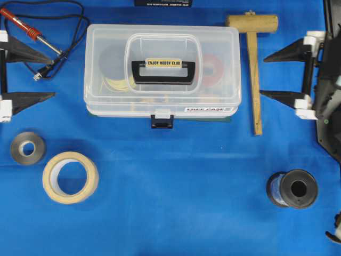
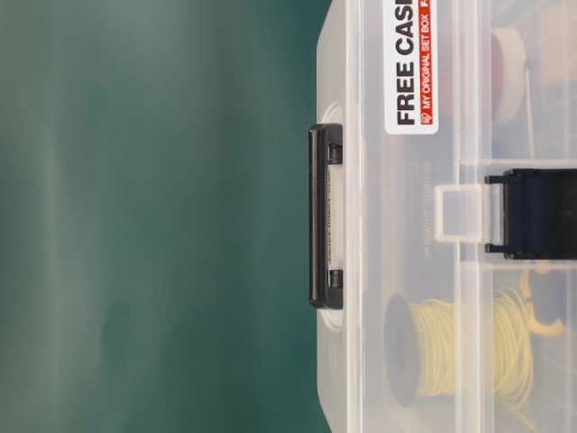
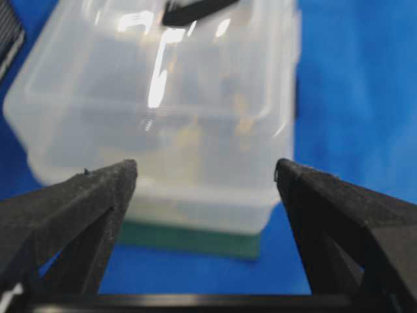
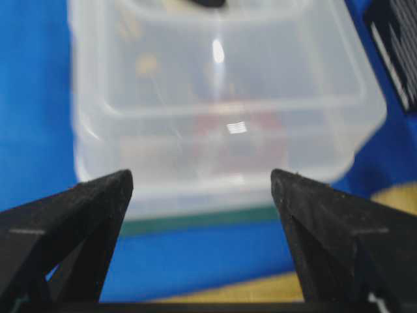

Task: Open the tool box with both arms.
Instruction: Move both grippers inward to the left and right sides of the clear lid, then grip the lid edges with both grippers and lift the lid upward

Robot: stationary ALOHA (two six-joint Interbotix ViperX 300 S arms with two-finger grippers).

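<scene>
The tool box (image 1: 162, 69) is seen closed on the blue worktop (image 1: 176, 197) (front latch down). The left gripper (image 1: 47, 79) and right gripper (image 1: 270, 76) are spread wide, each apart from it.

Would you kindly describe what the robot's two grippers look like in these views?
The left gripper and right gripper match: each has a pair of black, pointed, triangular fingers with a rough matte surface, fixed in white plastic mounts. The right arm behind its mounts is black. No cables are discernible on them.
</scene>
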